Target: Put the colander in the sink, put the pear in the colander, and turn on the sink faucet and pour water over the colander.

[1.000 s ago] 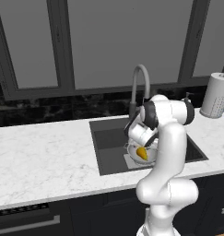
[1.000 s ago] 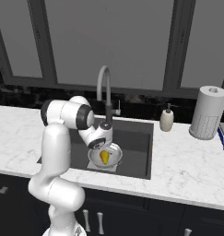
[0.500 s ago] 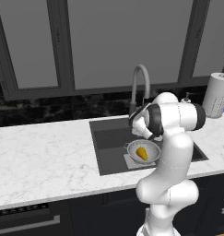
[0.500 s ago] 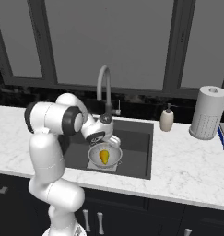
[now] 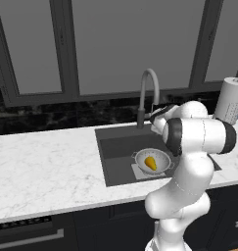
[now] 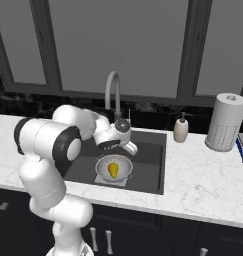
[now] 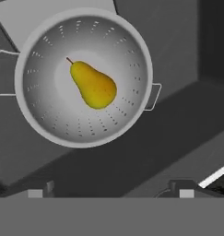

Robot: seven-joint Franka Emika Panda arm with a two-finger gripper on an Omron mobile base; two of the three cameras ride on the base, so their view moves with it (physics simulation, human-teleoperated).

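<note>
Gripper (image 7: 111,191) is spread wide and empty, tips far apart at the bottom of the hand view, hanging above the sink (image 6: 148,170) with nothing between the jaws. Directly under it is the colander (image 7: 83,76), upright on the sink floor, partly over the pale square patch (image 7: 44,14), both side handles showing. The pear (image 7: 92,85) lies on its side at the bottom of the colander bowl, clear of the fingers. From the right base view the hand (image 6: 115,137) sits just above and behind the colander (image 6: 113,167), with the pear (image 6: 113,170) inside. The gooseneck faucet (image 6: 113,95) stands right behind the hand at the back rim. A soap dispenser (image 6: 181,129) and paper towel roll (image 6: 225,122) are on the marble counter (image 6: 203,185), to the right of the basin.
</note>
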